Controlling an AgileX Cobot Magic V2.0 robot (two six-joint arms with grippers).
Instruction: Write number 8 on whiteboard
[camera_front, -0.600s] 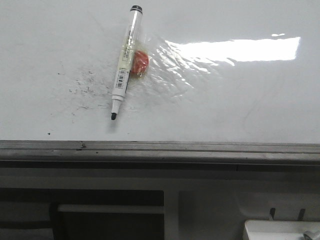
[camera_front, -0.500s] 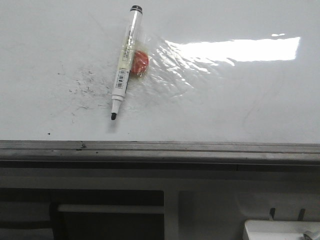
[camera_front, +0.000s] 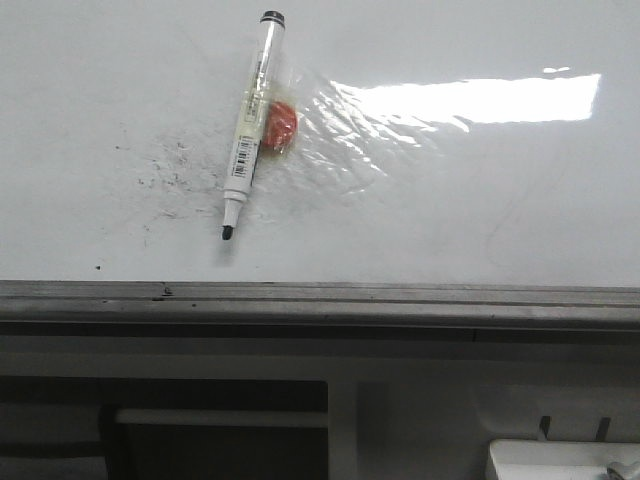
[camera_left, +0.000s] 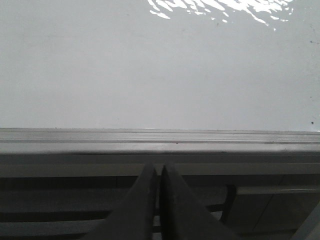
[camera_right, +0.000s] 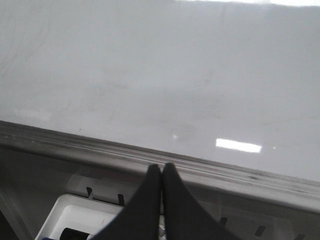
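Both grippers closed — left (camera_left: 158, 172), right (camera_right: 161, 172) — below whiteboard (camera_front: 480, 200) rail

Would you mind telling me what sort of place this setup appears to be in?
Probably a lab or test bench for robot writing: a flat whiteboard with a grey edge rail, an uncapped marker lying on it, and old ink specks. No 8 is drawn yet.

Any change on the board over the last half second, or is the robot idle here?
Nothing visibly changed. The marker lies uncapped on the whiteboard beside the red object, and no 8 is drawn. Neither arm enters the front view.
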